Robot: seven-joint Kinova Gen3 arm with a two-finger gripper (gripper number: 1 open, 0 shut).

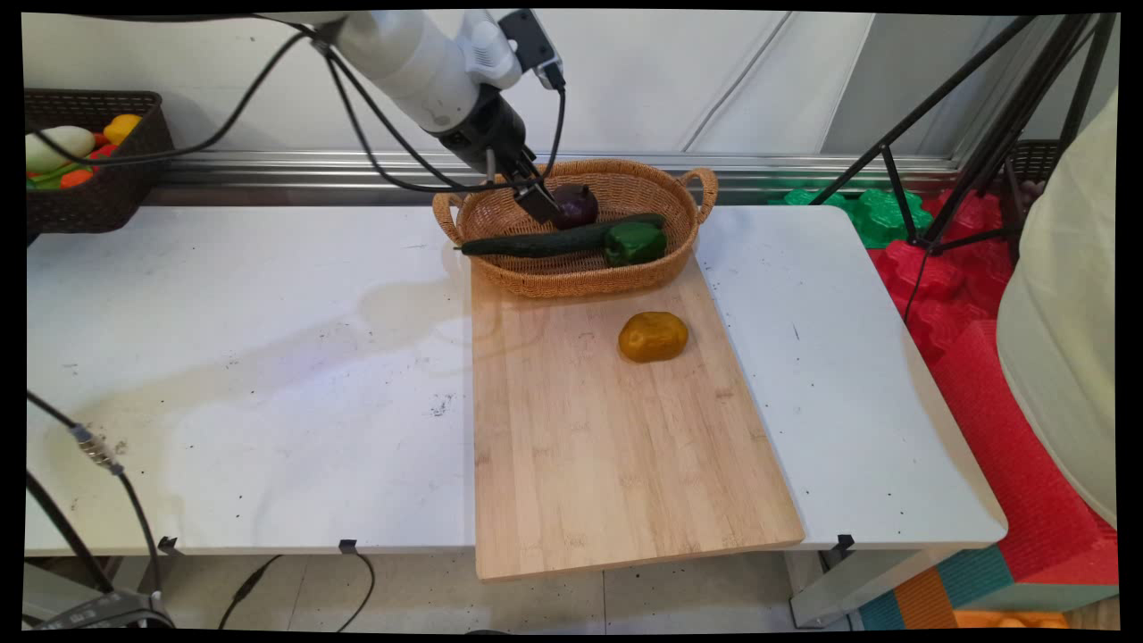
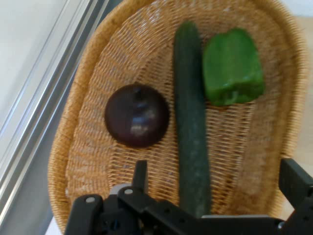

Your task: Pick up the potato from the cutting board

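Starting nearest the camera, a board [image 1: 616, 446] lies on the desk [image 1: 223, 375], overhanging its near edge. A potato [image 1: 653, 337] sits on the board's far half, well apart from the hand. At the board's far end stands a basket [image 1: 571, 272] holding a cucumber [image 1: 554, 241] along its near side, a green pepper [image 1: 636, 242] touching the cucumber's right end, and an onion [image 1: 576, 205] behind the cucumber. Over the basket's far left part hangs the hand [image 2: 215, 191], spread wide and holding nothing; one finger [image 2: 141, 176] points just short of the onion, the other stands far out past the cucumber.

My guess at the risks: so wide a spread could straddle the cucumber and shove it into the pepper, and the round onion may roll off a finger. The light basket might slide, or a finger may catch the weave.
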